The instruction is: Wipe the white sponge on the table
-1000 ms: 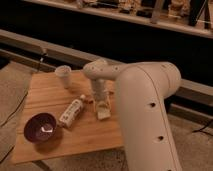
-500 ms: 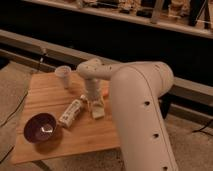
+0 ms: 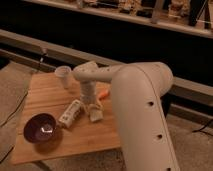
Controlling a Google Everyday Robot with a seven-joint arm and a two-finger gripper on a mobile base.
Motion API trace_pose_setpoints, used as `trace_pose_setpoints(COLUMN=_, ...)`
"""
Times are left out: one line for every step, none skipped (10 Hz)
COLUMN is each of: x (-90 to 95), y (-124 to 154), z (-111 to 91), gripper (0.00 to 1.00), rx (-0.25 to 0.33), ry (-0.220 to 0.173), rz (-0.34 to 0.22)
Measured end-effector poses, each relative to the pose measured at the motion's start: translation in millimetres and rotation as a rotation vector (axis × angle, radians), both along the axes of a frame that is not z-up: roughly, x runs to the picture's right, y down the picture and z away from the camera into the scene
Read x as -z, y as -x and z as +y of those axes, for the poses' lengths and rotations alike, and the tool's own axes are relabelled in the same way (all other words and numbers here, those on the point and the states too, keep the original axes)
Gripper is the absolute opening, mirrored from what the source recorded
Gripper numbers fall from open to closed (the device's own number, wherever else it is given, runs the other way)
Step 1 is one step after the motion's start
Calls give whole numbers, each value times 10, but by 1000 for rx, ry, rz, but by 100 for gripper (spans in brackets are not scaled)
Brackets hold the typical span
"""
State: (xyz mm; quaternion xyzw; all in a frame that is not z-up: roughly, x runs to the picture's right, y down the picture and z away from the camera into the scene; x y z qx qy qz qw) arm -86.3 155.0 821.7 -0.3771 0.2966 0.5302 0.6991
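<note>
The robot's big white arm (image 3: 137, 100) enters from the lower right and fills much of the view. Its thick forearm runs up and to the left over the table (image 3: 45, 92). Above the table's middle the arm bends sharply at a rounded joint, and a slimmer wrist section drops almost straight down.

At the end of that wrist, the pincer (image 3: 92, 106) points downward and sits low over the table's right-centre. It meets the top of the white sponge (image 3: 96, 116). The pincer is closed on the sponge.

The white sponge is held in the pincer. A white labelled bottle (image 3: 71, 112) lies on its side just to the sponge's left. A dark purple bowl (image 3: 42, 128) sits near the front left corner. A pale cup (image 3: 63, 76) stands upright toward the back of the table. A small orange object (image 3: 103, 93) shows beside the wrist, partly hidden by the arm.
</note>
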Motion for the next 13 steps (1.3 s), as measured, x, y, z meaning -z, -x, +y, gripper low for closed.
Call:
trace_pose_setpoints(x=51, y=-3, z=65, gripper=0, rx=14, ry=11, rz=-7)
trace_pose_setpoints(x=85, y=-10, z=107, gripper=0, rx=26, ry=18, rz=-10)
trace_pose_setpoints(x=156, y=-58, z=190, gripper=0, rx=50, ry=36, rz=-12)
trace_pose_setpoints(x=186, y=-93, z=224, gripper=0, rx=61, ry=43, rz=-11)
trace_pose_setpoints(x=225, y=-147, z=271, gripper=0, rx=75, ry=55, rz=-7)
trace_pose_setpoints(x=242, y=-186, z=293, gripper=0, rx=84, ry=62, rz=-2)
trace_pose_setpoints(x=272, y=-341, z=328, gripper=0, rx=109, ry=72, rz=19)
trace_pose_setpoints(x=275, y=-424, z=327, gripper=0, rx=115, ry=74, rz=33)
trace_pose_setpoints(x=278, y=-525, z=334, gripper=0, rx=122, ry=78, rz=52)
trace_pose_setpoints(x=272, y=-646, z=314, gripper=0, rx=126, ry=76, rz=79)
trace_pose_setpoints(x=264, y=-728, z=287, gripper=0, rx=128, ry=75, rz=98)
trace_pose_setpoints(x=236, y=-798, z=236, gripper=0, rx=122, ry=65, rz=116)
trace_pose_setpoints(x=193, y=-869, z=155, gripper=0, rx=112, ry=48, rz=137)
